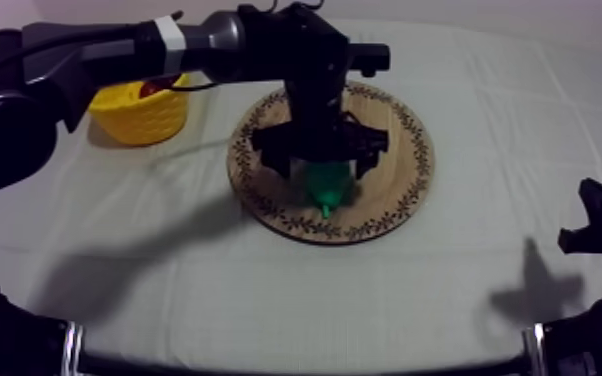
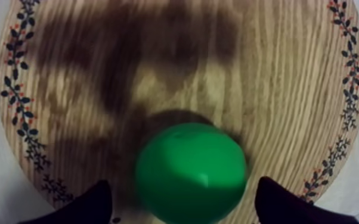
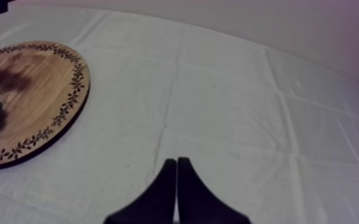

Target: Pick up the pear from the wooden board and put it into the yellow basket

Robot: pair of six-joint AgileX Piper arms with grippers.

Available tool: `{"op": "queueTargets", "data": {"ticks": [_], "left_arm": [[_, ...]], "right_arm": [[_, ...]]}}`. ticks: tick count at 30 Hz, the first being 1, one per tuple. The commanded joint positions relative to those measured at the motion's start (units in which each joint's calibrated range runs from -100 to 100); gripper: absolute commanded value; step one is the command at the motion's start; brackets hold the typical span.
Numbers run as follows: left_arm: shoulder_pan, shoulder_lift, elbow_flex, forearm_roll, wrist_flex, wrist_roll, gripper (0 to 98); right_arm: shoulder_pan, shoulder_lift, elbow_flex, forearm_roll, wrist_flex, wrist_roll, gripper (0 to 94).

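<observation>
Green and round, the pear (image 2: 191, 173) lies on the wooden board (image 2: 277, 71), the left gripper (image 2: 182, 199) straddling it with fingers spread wide and a gap at each side. To the board's right, the right gripper (image 3: 176, 190) has its fingers pressed together on nothing. The yellow basket (image 1: 145, 120) stands just off the board's left rim.

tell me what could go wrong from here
The left tool is open with a finger on each side of the pear, which is round and smooth: closing off-centre could squeeze it out across the wooden board. The yellow basket holds a small red fruit, so the pear may land on it and roll.
</observation>
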Motion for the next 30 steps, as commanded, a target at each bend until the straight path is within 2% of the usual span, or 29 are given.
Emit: {"op": "queueTargets", "data": {"ticks": [1,22,27,30], "left_arm": [[0.1,0.9,-1.0,0.06,0.8,0.0,88.2],[-0.7,8.4,-10.5,2.25,9.6,-1.5,86.7],[-0.9,9.4,-11.8,2.59,10.9,-2.0,81.9],[-1.0,9.8,-12.3,2.72,11.2,-2.4,74.5]], "right_arm": [[0.0,0.0,0.1,0.0,0.0,0.0,0.5],[0.0,0.0,0.1,0.0,0.0,0.0,0.5],[0.0,0.0,0.1,0.0,0.0,0.0,0.5],[0.0,0.0,0.1,0.0,0.0,0.0,0.5]]}}
